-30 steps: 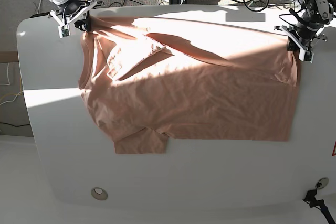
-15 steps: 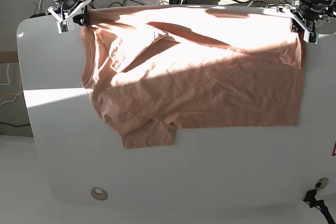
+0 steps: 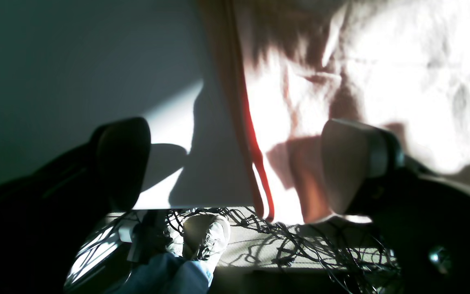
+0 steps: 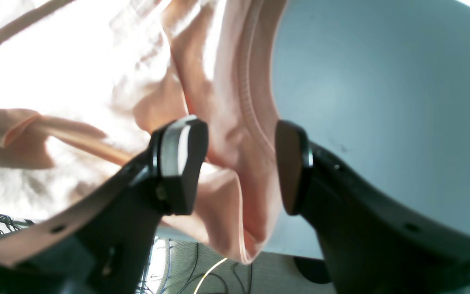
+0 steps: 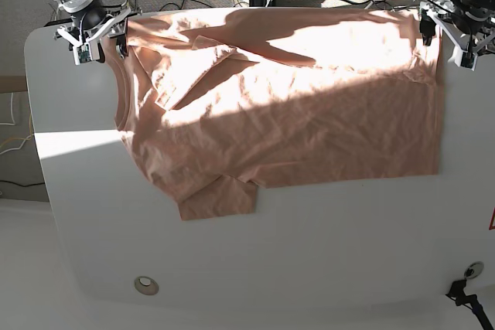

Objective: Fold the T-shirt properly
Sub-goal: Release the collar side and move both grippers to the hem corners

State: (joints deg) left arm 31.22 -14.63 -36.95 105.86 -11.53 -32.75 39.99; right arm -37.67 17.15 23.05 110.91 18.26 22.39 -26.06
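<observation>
Hovering at table's (image 5: 232, 268) far corners, both end effectors open over T-shirt (image 5: 294, 121).

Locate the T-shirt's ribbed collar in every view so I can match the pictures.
Base: the collar curves along the T-shirt's left edge, below the right gripper.
Right wrist: collar band runs down between the open fingers.
Left wrist: not in it; only a hem edge shows.
Shared landmark: the white table.
</observation>
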